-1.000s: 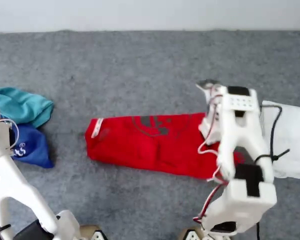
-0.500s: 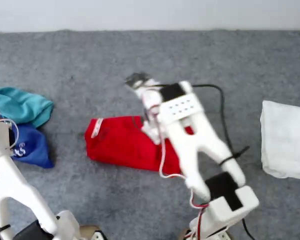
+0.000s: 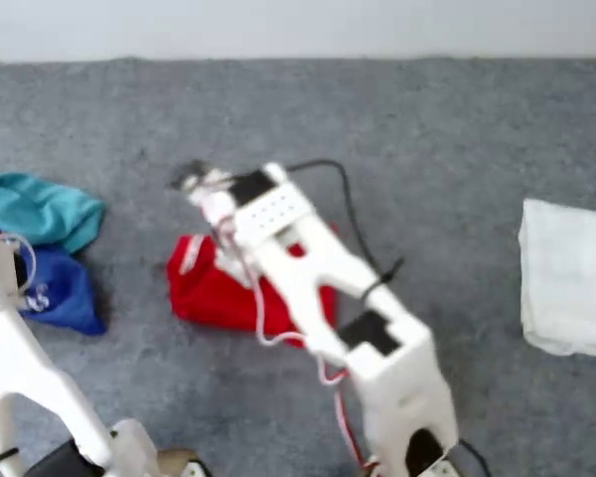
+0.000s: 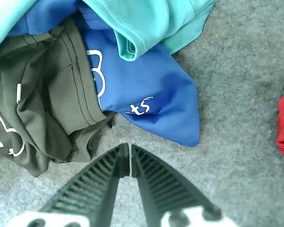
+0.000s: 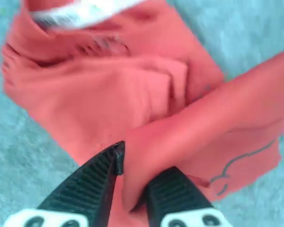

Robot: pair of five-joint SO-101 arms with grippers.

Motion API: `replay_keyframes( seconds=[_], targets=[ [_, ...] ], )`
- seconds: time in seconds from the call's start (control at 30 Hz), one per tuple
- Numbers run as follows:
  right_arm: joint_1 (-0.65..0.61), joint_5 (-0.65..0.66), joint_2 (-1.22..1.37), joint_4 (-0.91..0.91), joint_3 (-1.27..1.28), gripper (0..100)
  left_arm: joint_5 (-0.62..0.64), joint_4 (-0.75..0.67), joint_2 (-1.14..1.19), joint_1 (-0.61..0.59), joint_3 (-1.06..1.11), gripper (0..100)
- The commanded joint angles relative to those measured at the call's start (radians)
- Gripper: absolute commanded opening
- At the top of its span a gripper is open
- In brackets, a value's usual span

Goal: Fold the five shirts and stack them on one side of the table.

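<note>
A red shirt [image 3: 201,290] lies left of the table's middle, doubled over on itself. My right gripper [image 3: 222,229] is over its far left part, shut on a fold of the red shirt [image 5: 109,94]; in the right wrist view the cloth is pinched between the black fingers [image 5: 139,163]. A folded white shirt [image 3: 571,278] lies at the right edge. At the left sit a teal shirt [image 3: 40,209] and a blue shirt [image 3: 60,288]. My left gripper [image 4: 130,152] hangs shut and empty just off the blue shirt [image 4: 151,94], the teal shirt [image 4: 156,23] and an olive shirt [image 4: 42,109].
The table is covered in grey carpet [image 3: 427,149], open at the back and between the red and white shirts. The left arm's white body [image 3: 20,368] stands at the front left. A black cable [image 3: 353,214] trails from the right arm.
The right arm has swung from the right side to the left, carrying the red shirt's right end over its left half. The left arm has barely moved.
</note>
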Motion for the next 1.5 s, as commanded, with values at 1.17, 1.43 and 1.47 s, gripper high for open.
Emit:
replay_keyframes(
  seconds=[1.17,1.43,1.47],
  targets=[
    [-0.097,0.227,0.196,0.223,-0.311,0.9,0.009,0.011,-0.216,-0.012,-0.007,1],
    [-0.151,0.137,0.127,0.288,-0.620,0.9,0.003,0.020,-0.256,-0.163,-0.007,1],
    [-0.114,0.135,0.117,0.288,-0.617,0.9,0.003,0.018,-0.256,-0.183,-0.007,1]
  ],
)
